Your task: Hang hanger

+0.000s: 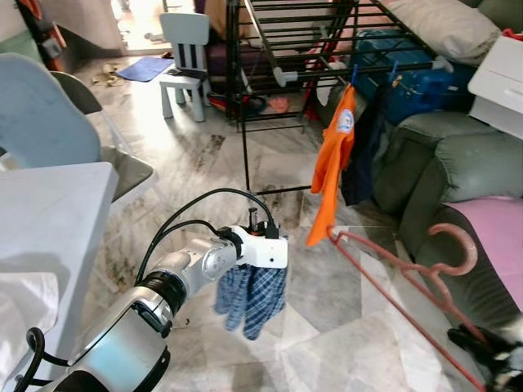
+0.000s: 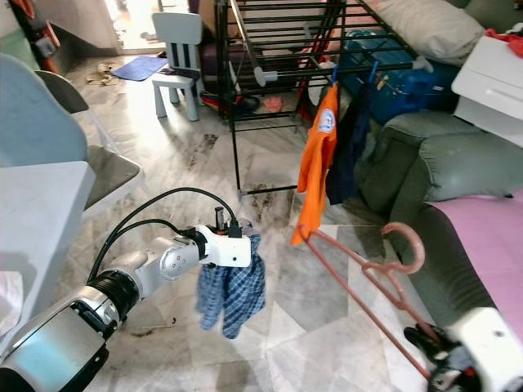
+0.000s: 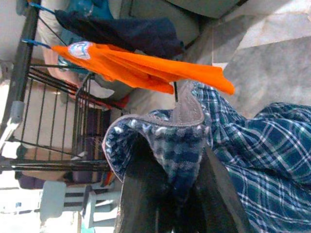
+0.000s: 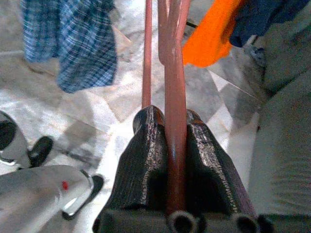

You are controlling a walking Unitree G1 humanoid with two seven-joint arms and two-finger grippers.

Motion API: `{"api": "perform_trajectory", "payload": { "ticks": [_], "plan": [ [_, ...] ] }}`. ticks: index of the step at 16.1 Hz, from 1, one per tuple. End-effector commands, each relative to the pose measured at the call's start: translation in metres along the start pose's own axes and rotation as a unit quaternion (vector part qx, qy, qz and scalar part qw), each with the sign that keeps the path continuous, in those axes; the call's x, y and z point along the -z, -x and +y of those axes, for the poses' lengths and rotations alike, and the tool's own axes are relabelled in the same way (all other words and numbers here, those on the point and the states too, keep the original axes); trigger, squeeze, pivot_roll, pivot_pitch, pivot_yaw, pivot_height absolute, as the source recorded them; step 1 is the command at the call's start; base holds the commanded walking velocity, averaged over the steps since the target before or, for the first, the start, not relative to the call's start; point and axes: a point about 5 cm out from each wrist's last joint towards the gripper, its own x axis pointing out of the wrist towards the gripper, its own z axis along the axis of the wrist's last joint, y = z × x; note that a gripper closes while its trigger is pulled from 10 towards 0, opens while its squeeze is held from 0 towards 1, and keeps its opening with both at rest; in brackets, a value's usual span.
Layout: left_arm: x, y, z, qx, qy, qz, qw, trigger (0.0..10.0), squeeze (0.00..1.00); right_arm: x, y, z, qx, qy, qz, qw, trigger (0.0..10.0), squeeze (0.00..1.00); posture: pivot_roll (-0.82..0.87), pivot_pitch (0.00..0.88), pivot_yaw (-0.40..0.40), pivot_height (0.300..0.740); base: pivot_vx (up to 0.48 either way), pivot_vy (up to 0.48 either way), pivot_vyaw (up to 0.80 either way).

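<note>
I read no legible text on the orange shirt's (image 1: 333,163) round badge. My left pincer (image 3: 167,187), arm extended forward, clamps plaid cloth (image 1: 249,298). Right pincer (image 4: 167,145) grips the pink hanger (image 1: 409,273), tilted above the floor near the sofa (image 1: 449,175).

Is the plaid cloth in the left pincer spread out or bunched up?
Bunched. The plaid cloth hangs in a crumpled bundle from the left pincer, whose fingers pinch a folded edge of it; nothing spreads it flat.

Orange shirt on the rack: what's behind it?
Behind the orange shirt hangs a dark navy garment, also clipped to the drying rack. Behind both stands the grey-green sofa. The shirt covers part of the navy garment.
</note>
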Motion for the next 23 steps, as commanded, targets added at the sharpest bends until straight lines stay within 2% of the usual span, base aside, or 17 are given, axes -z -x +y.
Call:
{"api": "perform_trajectory", "payload": {
  "ticks": [1, 4, 6, 7, 8, 9, 10, 11, 12, 13, 14, 15, 16, 17, 20, 22, 23],
  "plan": [
    [0.0, -0.001, 0.007, -0.002, 0.001, 0.001, 1.0, 10.0, 0.0, -0.009, 0.005, 0.001, -0.018, 0.007, -0.012, 1.0, 10.0, 0.0, -0.1, 0.0, 0.002, 0.74, 0.0, 0.0, 0.0],
    [0.001, 0.002, 0.008, 0.049, 0.033, -0.021, 0.998, 10.0, 0.0, -0.006, 0.014, 0.006, -0.056, 0.01, 0.013, 0.998, 10.0, 0.0, -0.09, 0.0, 0.001, 0.74, 0.0, 0.0, 0.0],
    [-0.002, 0.006, 0.0, 0.104, 0.035, -0.049, 0.993, 10.0, 0.0, -0.003, 0.014, 0.007, -0.062, 0.013, 0.022, 0.998, 10.0, 0.0, -0.09, 0.0, 0.003, 0.74, 0.0, 0.0, 0.0],
    [0.003, 0.008, -0.01, 0.137, 0.011, -0.034, 0.99, 10.0, 0.0, -0.002, 0.013, 0.007, -0.06, 0.008, 0.022, 0.998, 10.0, 0.0, -0.09, 0.0, 0.004, 0.74, 0.0, 0.0, 0.0],
    [0.015, 0.012, -0.02, 0.166, 0.018, 0.011, 0.986, 10.0, 0.0, 0.002, 0.009, 0.004, -0.043, 0.02, 0.035, 0.998, 10.0, 0.0, -0.09, 0.0, 0.005, 0.74, 0.0, 0.0, 0.0],
    [0.017, 0.009, -0.016, 0.138, 0.06, 0.032, 0.988, 10.0, 0.0, 0.007, 0.005, -0.003, -0.015, 0.036, 0.048, 0.998, 10.0, 0.0, -0.09, 0.0, 0.003, 0.74, 0.0, 0.0, 0.0],
    [0.012, 0.001, -0.003, 0.049, 0.173, 0.045, 0.983, 10.0, 0.0, 0.011, -0.002, -0.015, 0.041, 0.063, 0.051, 0.996, 10.0, 0.0, -0.09, 0.0, 0.003, 0.74, 0.0, 0.0, 0.0],
    [0.011, -0.001, 0.0, 0.024, 0.198, 0.048, 0.979, 10.0, 0.0, 0.011, -0.004, -0.017, 0.052, 0.067, 0.05, 0.995, 10.0, 0.0, -0.09, 0.0, 0.003, 0.74, 0.0, 0.0, 0.0],
    [0.006, -0.005, 0.012, -0.059, 0.292, 0.033, 0.954, 10.0, 0.0, 0.009, -0.009, -0.03, 0.114, 0.082, 0.035, 0.989, 10.0, 0.0, -0.08, 0.0, 0.003, 0.74, 0.0, 0.0, 0.0],
    [0.0, -0.009, 0.014, -0.092, 0.413, 0.018, 0.906, 10.0, 0.0, 0.004, -0.013, -0.039, 0.158, 0.087, 0.016, 0.983, 10.0, 0.0, -0.08, 0.0, 0.003, 0.74, 0.0, 0.0, 0.0],
    [-0.006, -0.012, 0.014, -0.098, 0.476, 0.0, 0.874, 10.0, 0.0, 0.001, -0.015, -0.043, 0.182, 0.088, 0.001, 0.979, 10.0, 0.0, -0.08, 0.0, 0.002, 0.74, 0.0, 0.0, 0.0],
    [-0.008, -0.015, 0.016, -0.123, 0.551, -0.007, 0.825, 10.0, 0.0, -0.002, -0.016, -0.047, 0.206, 0.085, -0.012, 0.975, 10.0, 0.0, -0.08, 0.0, 0.001, 0.74, 0.0, 0.0, 0.0],
    [-0.009, -0.016, 0.016, -0.134, 0.596, -0.011, 0.792, 10.0, 0.0, -0.004, -0.018, -0.05, 0.22, 0.081, -0.022, 0.972, 10.0, 0.0, -0.08, 0.0, -0.002, 0.74, 0.0, 0.0, 0.0],
    [-0.011, -0.017, 0.021, -0.155, 0.615, -0.02, 0.773, 10.0, 0.0, -0.008, -0.022, -0.055, 0.254, 0.082, -0.04, 0.963, 10.0, 0.0, -0.07, 0.0, -0.004, 0.74, 0.0, 0.0, 0.0],
    [-0.014, -0.018, 0.025, -0.158, 0.629, -0.033, 0.761, 10.0, 0.0, -0.018, -0.034, -0.054, 0.273, 0.069, -0.079, 0.956, 10.0, 0.0, -0.07, 0.0, 0.001, 0.74, 0.0, 0.0, 0.0],
    [-0.024, -0.022, 0.025, -0.134, 0.613, -0.04, 0.778, 10.0, 0.0, -0.02, -0.047, -0.05, 0.269, 0.079, -0.089, 0.956, 10.0, 0.0, -0.07, 0.0, 0.004, 0.74, 0.0, 0.0, 0.0],
    [-0.031, -0.025, 0.02, -0.089, 0.615, -0.052, 0.782, 10.0, 0.0, -0.021, -0.051, -0.048, 0.269, 0.083, -0.092, 0.955, 10.0, 0.0, -0.07, 0.0, 0.003, 0.74, 0.0, 0.0, 0.0]
  ]
}}
